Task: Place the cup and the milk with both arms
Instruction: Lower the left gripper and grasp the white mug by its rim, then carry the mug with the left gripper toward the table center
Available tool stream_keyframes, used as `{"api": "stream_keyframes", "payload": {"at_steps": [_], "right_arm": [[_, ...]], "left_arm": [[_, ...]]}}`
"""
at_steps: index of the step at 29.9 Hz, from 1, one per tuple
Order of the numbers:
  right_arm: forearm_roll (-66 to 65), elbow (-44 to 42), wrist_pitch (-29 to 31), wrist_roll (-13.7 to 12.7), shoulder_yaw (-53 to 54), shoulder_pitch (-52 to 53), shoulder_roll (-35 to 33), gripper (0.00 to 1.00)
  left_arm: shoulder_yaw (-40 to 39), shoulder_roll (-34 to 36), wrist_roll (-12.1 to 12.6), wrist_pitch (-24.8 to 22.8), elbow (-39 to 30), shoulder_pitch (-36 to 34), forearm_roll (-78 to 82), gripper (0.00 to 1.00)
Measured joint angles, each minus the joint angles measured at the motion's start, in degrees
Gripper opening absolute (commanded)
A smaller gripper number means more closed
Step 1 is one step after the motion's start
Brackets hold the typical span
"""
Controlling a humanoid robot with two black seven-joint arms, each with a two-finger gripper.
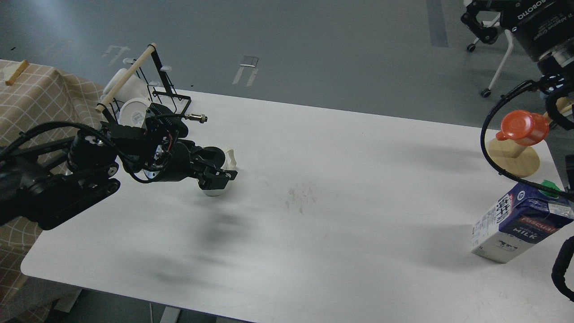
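Note:
The cream-white cup [220,190] stands on the white table [341,188] at the left; its small handle [231,156] points to the back right. My left gripper [217,167] is low over the cup, with its dark fingers on either side of it and hiding most of it; the jaws look apart. The blue and white milk carton [515,224] with a green cap stands near the table's right edge. My right gripper [479,24] is high at the top right, far above the carton and partly cut off by the frame.
A black wire rack [161,92] with a wooden bar holds white mugs [133,114] at the back left. An orange-red cup [522,127] sits on a round wooden stand [515,159] behind the carton. A checked cloth [31,103] covers a table at the left.

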Motion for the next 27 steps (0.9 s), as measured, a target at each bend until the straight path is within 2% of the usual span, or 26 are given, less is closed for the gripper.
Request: {"api": "stream_keyframes", "payload": {"at_steps": [3,6,8,9,11,21,27], "right_arm": [[0.0,0.06,0.0,0.0,0.02,0.0,0.04,1.0],[0.0,0.06,0.0,0.0,0.02,0.01,0.05,1.0],[0.0,0.07,0.0,0.0,0.02,0.04,0.04,1.0],[0.0,0.08,0.0,0.0,0.02,0.05,0.04,1.0],[0.0,0.14,0.0,0.0,0.05,0.09,0.04,1.0],[0.0,0.16,0.0,0.0,0.32,0.09,-0.03,1.0],[0.0,0.22,0.0,0.0,0.35,0.03,-0.04,1.0]], "left_arm": [[1.15,0.06,-0.14,0.03,0.04,0.43,0.25,0.29],[3.68,0.15,-0.56,0.29,-0.25,0.15,0.41,0.24],[4.43,0.1,-0.75,0.81,-0.49,-0.08,0.46,0.16],[4.57,0.05,-0.81,1.08,-0.59,-0.12,0.46,0.06],[4.7,0.02,-0.85,1.47,-0.68,-0.42,0.46,0.0],[4.76,-0.08,-0.79,1.68,-2.19,-4.28,0.46,0.0],[4.72,0.7,-0.73,1.16,-9.62,-6.32,0.46,0.0]]}}
